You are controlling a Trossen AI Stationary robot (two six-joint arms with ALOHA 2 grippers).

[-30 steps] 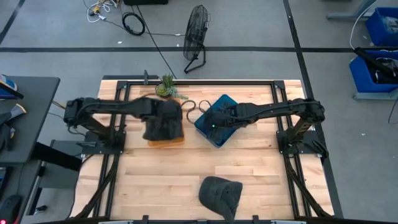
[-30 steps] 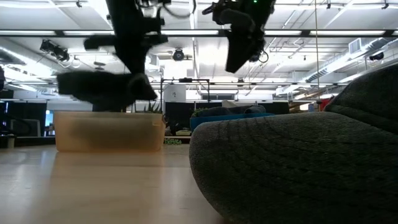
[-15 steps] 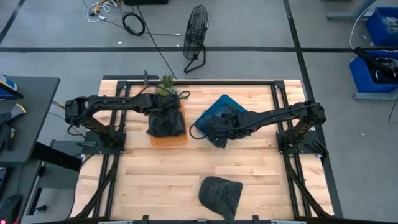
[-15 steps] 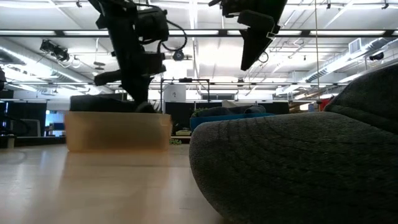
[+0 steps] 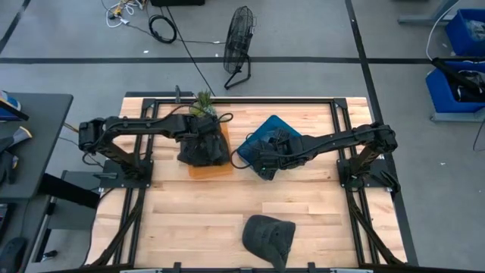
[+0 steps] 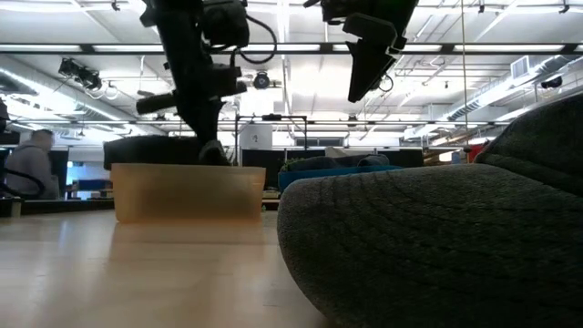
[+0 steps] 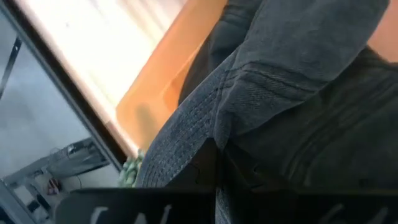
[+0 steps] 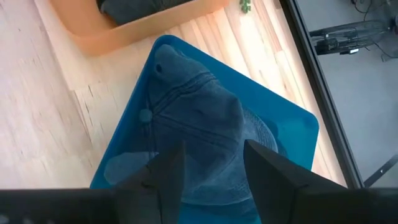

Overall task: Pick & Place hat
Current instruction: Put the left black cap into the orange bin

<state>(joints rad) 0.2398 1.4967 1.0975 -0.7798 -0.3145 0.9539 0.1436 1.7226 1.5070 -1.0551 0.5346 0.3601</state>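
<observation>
A dark grey hat (image 5: 202, 150) sits in the orange bin (image 5: 220, 168) at the table's far left; my left gripper (image 5: 203, 139) is shut on it from above. In the low view the hat's dark top (image 6: 155, 150) shows just over the orange bin's rim (image 6: 187, 193). My right gripper (image 8: 211, 180) hangs open above a blue hat (image 8: 199, 130) that lies in the blue bin (image 8: 298, 124), touching nothing. A third hat, dark grey (image 5: 269, 235), rests on the table by the near edge and fills the low view (image 6: 437, 237). My left gripper pinches a raised fold of the grey hat's cloth (image 7: 227, 127) between its shut fingers (image 7: 202, 171), coming from above and pointing down. The hat's lower part lies in the orange bin (image 7: 161, 93). How many layers it has, I cannot tell.
A small green plant (image 5: 203, 105) stands at the far edge behind the orange bin. Bare wooden table (image 5: 197, 212) stretches between the bins and the near hat. A person (image 6: 32, 164) sits in the room beyond the table.
My left gripper has carried the grey hat toward the far edge and down; the hat, which hung clear of the table, now lies in the orange bin. The orange bin has slid a little toward the table's right. My right gripper has shifted slightly toward the near edge.
</observation>
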